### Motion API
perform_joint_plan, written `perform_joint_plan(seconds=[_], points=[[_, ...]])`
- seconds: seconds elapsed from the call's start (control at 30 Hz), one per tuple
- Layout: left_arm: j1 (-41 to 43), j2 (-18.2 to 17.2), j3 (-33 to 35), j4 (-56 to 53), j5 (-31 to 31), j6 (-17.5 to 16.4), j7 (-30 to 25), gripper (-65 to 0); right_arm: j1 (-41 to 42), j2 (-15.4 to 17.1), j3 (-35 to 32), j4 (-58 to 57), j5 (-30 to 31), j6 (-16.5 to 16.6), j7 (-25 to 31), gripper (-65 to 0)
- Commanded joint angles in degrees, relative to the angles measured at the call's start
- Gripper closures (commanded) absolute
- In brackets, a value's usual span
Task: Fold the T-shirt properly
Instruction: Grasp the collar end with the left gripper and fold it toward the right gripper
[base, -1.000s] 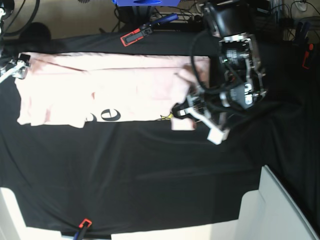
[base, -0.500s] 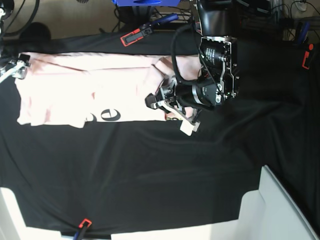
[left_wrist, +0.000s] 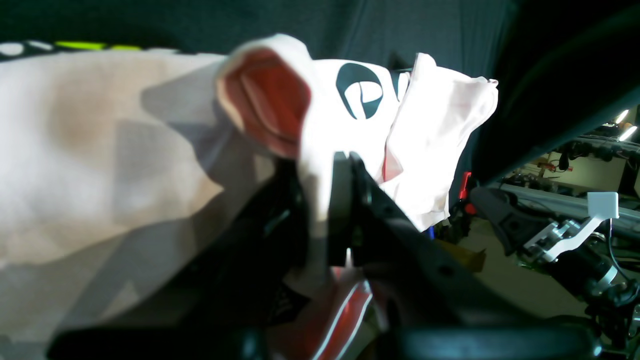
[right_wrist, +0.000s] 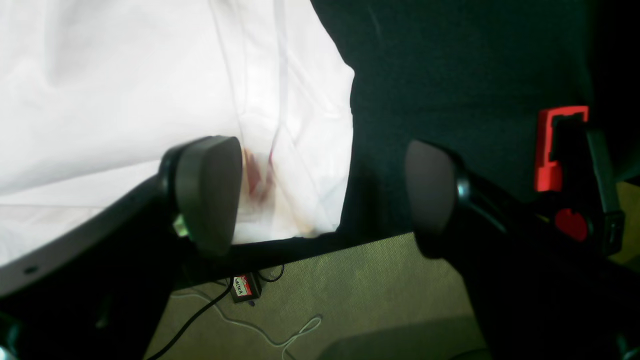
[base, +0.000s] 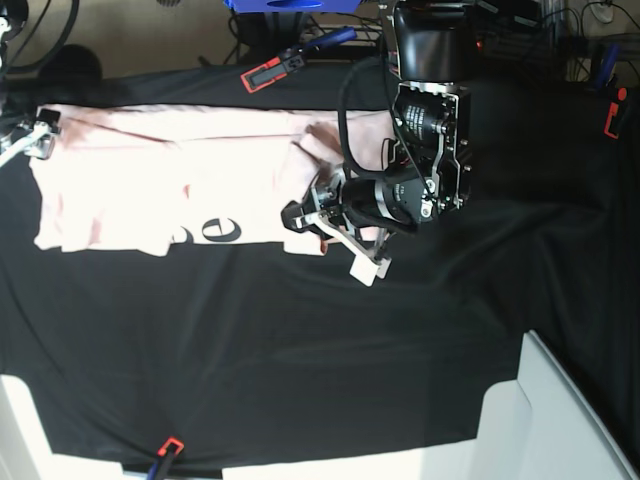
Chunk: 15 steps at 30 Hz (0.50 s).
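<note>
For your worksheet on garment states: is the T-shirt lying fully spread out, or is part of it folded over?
Partly folded. The left gripper is shut on the T-shirt, with one end lifted over the rest.

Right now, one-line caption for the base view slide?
Left gripper shut on T-shirt edge; right gripper open at far end.

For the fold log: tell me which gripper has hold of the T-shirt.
The left gripper, shut on the pink T-shirt's lifted edge; the right gripper is open, holding nothing.
</note>
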Motion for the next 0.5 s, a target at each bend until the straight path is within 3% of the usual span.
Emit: perform_joint_plan(seconds=[0.0,0.07,0.27,0.47], points=[[-0.9,0.4,0.2,0.8,-1.4,-0.6,-0.3,0.0,0.1,0.9,0.2,0.7,0.3,0.0,0.9,-48.8],[-0.9,0.4,0.7,0.8,-1.5,-0.6,-0.1,-2.5,0.2,0.9,0.2,0.7,0.3,0.0,0.9,-48.8],[-1.9,0.4,7.8,0.8,-1.7,-0.9,-0.2,-32.1,0.1,0.9,0.2,0.7,0.3,0.0,0.9,-48.8],[-4.2,-0.1,10.0,1.3,-12.8,-5.4,-0.4,-34.3,0.0,0.9,0.2,0.7,0.3,0.0,0.9,-48.8]])
